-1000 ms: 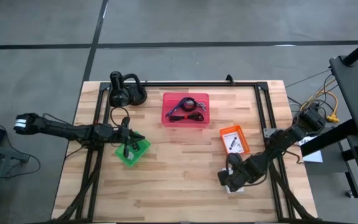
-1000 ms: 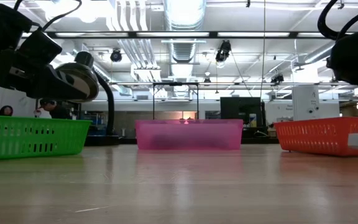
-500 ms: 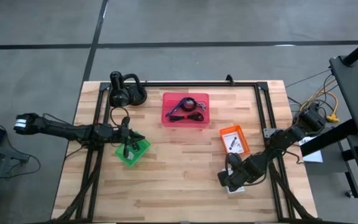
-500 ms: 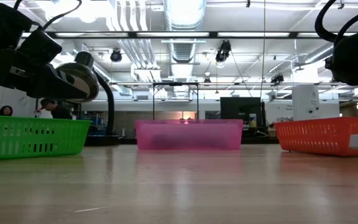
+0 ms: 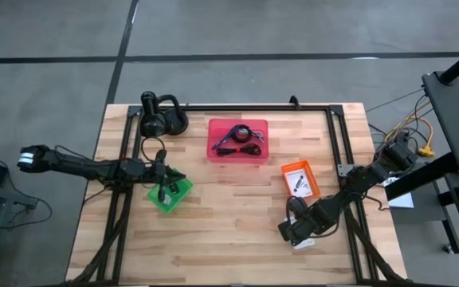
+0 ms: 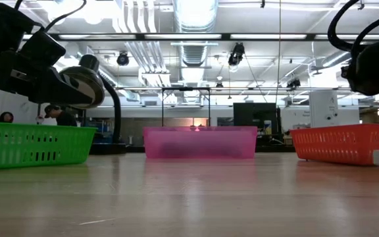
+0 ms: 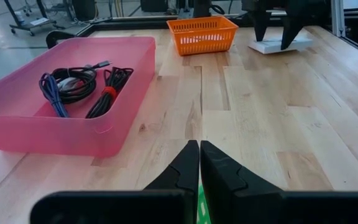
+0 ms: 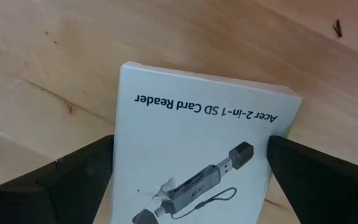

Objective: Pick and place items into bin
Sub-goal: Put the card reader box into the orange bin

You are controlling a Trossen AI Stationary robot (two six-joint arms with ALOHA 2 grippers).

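Observation:
A flat white packet (image 8: 194, 143) printed with a card reader lies near the table's near right corner (image 5: 303, 244). My right gripper (image 5: 296, 230) points straight down over it, open, with one finger (image 8: 73, 180) beside one side edge and the other finger (image 8: 328, 180) beside the opposite edge. The left wrist view shows this gripper (image 7: 277, 28) over the packet (image 7: 278, 45). My left gripper (image 7: 199, 168) is shut on nothing, above the green bin (image 5: 170, 194). The pink bin (image 5: 237, 138) holds black and purple cables (image 7: 73, 84). My right gripper comes at the white packet from above, with its fingers beside the packet's two opposite side edges (image 8: 120, 155). Whether the fingers touch those edges I cannot tell.
An orange bin (image 5: 300, 178) with another flat white packet in it stands just beyond the packet. A black lamp-like object (image 5: 162, 119) sits at the far left corner. A dark frame (image 5: 337, 135) runs along the table's edges. Bare wood lies between the bins.
My right gripper has sunk a little toward the white packet and rolled slightly about its own axis, staying open. In the low view the packet's visible end sits lower than a second ago.

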